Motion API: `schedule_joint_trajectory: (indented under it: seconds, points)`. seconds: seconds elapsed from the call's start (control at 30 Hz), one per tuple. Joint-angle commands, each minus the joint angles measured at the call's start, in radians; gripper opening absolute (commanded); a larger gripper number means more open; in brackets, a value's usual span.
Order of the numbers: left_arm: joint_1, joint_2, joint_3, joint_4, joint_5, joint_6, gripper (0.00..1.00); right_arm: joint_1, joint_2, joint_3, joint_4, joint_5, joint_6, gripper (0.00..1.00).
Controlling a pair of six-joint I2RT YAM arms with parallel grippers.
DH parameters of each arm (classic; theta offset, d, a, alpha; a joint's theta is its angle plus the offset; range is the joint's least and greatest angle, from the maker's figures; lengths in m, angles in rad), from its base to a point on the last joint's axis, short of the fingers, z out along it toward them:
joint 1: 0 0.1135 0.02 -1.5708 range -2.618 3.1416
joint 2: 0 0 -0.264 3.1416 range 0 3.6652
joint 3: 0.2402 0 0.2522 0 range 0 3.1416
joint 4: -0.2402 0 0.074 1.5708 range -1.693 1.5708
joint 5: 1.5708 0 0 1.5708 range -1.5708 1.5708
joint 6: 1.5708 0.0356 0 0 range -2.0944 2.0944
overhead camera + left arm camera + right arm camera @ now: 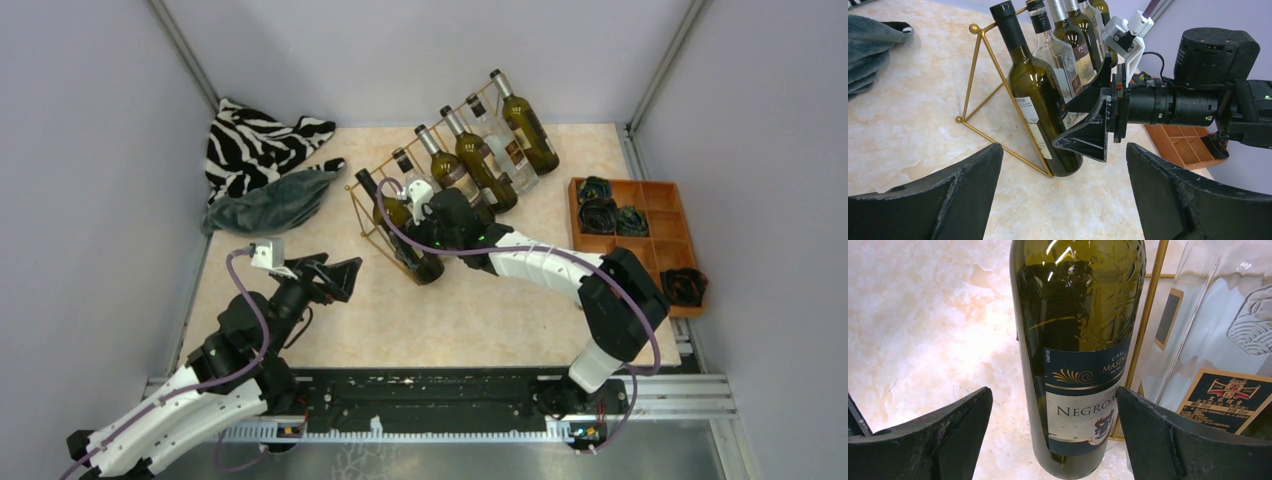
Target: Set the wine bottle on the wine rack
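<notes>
The wine bottle (1040, 95), dark green with a blue and white label, sits in the near-left end slot of the gold wire wine rack (974, 28). It leans back against the wire, its base down at the rack's bottom rail on the table and its black-capped neck pointing up and to the far left. A row of other bottles (480, 160), some green and some clear glass, fills the slots beyond it toward the far right, all tilted the same way.

The right gripper (1054, 392) is spread wide around the lower body of the wine bottle, one finger on each side. There is a clear gap on the left side; on the right side the finger edge overlaps the label, and I cannot tell whether it touches.

The left gripper (338, 277) hangs over the marbled table (300, 330) just left of the rack, fingers apart and holding nothing.

At the far left lies a zebra-striped cloth (255, 140) with a grey towel (265, 205) beside it. An orange tray (655, 200) sits at the right edge with dark bundles (600, 215) in some compartments.
</notes>
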Motion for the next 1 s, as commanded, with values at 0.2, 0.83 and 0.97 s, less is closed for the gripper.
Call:
schedule_joint_trajectory:
  seconds: [0.2,0.83,0.97]
  points:
    - [-0.006,-0.006,0.053,0.017,0.032,0.022,0.99,-0.030,-0.131,0.066,-0.002,-0.175,-0.110,0.92]
    - [0.203,0.548,0.542,0.075,0.403,0.206,0.98,-0.464,-0.407,0.203,-0.302,-0.466,-0.325,0.99]
    - [0.439,0.644,0.631,0.099,0.641,0.120,0.99,-0.570,-0.418,0.306,-0.355,-0.441,-0.281,0.99]
